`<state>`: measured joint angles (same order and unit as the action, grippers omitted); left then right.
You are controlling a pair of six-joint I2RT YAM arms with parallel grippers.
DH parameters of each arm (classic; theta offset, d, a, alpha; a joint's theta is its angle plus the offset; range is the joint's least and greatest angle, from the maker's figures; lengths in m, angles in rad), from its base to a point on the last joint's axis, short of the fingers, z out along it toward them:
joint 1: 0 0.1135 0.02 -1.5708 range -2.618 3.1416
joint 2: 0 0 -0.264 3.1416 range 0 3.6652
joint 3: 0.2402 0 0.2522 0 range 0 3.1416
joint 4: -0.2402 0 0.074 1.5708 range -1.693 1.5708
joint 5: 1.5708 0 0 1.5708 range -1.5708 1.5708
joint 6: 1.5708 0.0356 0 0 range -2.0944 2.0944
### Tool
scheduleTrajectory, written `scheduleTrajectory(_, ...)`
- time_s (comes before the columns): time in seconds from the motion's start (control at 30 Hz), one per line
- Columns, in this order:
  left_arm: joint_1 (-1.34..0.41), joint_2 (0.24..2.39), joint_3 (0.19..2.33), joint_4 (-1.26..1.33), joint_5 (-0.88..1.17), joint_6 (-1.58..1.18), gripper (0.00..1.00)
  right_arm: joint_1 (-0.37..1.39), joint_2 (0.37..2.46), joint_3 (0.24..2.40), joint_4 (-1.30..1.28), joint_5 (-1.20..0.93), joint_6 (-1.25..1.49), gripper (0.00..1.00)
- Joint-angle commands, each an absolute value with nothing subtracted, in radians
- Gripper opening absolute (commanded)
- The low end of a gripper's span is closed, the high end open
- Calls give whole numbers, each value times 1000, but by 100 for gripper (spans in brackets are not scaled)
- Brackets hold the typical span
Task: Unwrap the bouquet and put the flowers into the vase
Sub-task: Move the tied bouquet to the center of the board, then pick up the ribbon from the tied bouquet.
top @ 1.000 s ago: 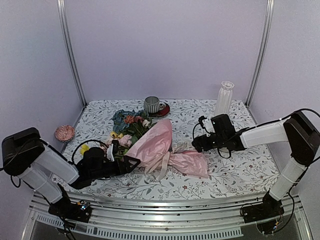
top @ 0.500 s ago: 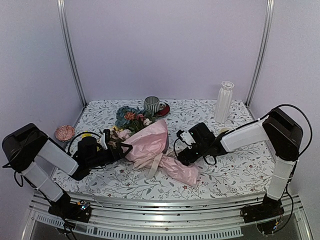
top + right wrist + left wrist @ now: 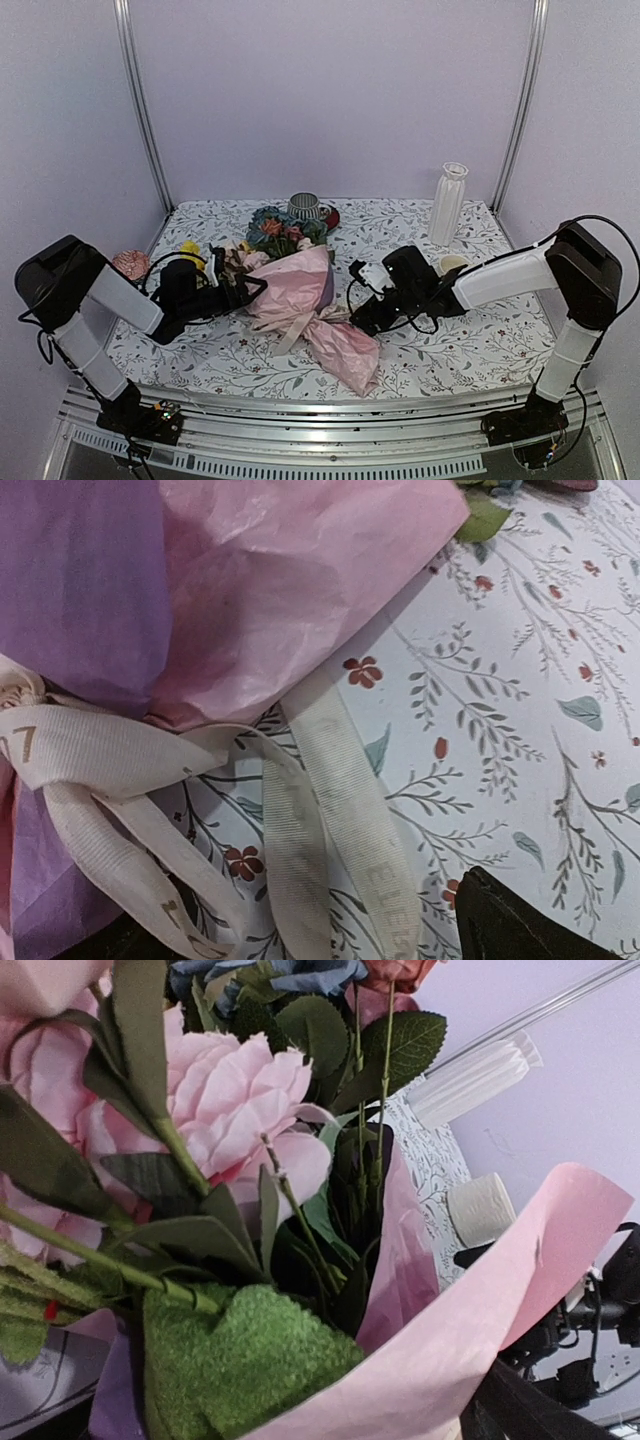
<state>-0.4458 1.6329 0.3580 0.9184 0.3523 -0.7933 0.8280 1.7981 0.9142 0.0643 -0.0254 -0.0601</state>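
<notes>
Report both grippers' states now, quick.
Left gripper: open, in among the flowers.
Right gripper: open, fingers either side of the ribbon, holding nothing.

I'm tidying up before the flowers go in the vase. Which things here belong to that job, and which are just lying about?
For the job: bouquet, its ribbon, flowers, vase.

Lying about: striped cup, red saucer, cream mug, pink round thing at the left edge.
</notes>
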Motion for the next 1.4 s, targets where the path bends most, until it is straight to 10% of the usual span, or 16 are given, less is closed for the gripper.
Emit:
scheduleTrajectory(0.0, -432, 1702, 424, 918, 415, -761, 96, 772, 1678, 849, 156, 1, -18, 92)
scheduleTrajectory(0.4, -376, 1777, 470, 960, 483, -743, 97, 721, 1607, 782, 220, 66, 39, 93)
scheduleTrajectory(0.8, -385, 1329, 286, 605, 451, -628, 98, 719, 1552, 759, 243, 64, 52, 91)
scheduleTrajectory(1.37, -901, 898, 117, 396, 82, -762, 83, 718, 1413, 656, 359, 268, 150, 91)
